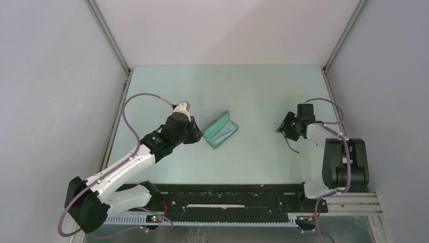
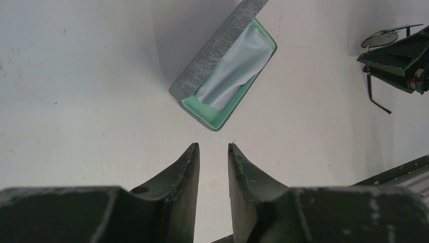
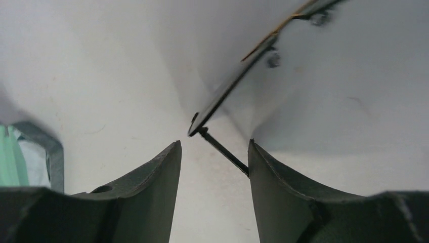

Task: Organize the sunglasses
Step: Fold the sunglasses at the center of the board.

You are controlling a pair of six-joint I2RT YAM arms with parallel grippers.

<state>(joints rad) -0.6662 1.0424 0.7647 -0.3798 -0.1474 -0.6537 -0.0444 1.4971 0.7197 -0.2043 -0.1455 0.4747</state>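
1. Pale greenish tabletop [image 1: 253, 86], boxed in by grey walls with metal rails at the corners, lies under both my arms.
2. My left pincer [image 2: 213, 148] hovers near one short end of the case [image 2: 215, 48]. Its fingers are only narrowly parted, and nothing but bare table shows through the gap. It is released and grasping nothing.
3. That case is open. Its slate-grey lid is tipped up along one long side above a mint-green lining, and a pale translucent cloth [image 2: 235, 66] lies in the tray.
4. My right pincer [image 3: 214, 144] is over the right side of the table, well apart from the case. Its fingers stand apart, so it is released rather than clenched.
5. Right at that pincer are the sunglasses [image 3: 230, 88]. The thin black frame slants up and away from my fingertips. One wire arm runs down across the gap and touches the inner edge of the finger on the right of my wrist view, while the other finger is clear of it.
6. From my left wrist I see one round lens beside the right pincer and a thin arm trailing below it.
7. I cannot tell whether the sunglasses rest on the table or lean against my finger.
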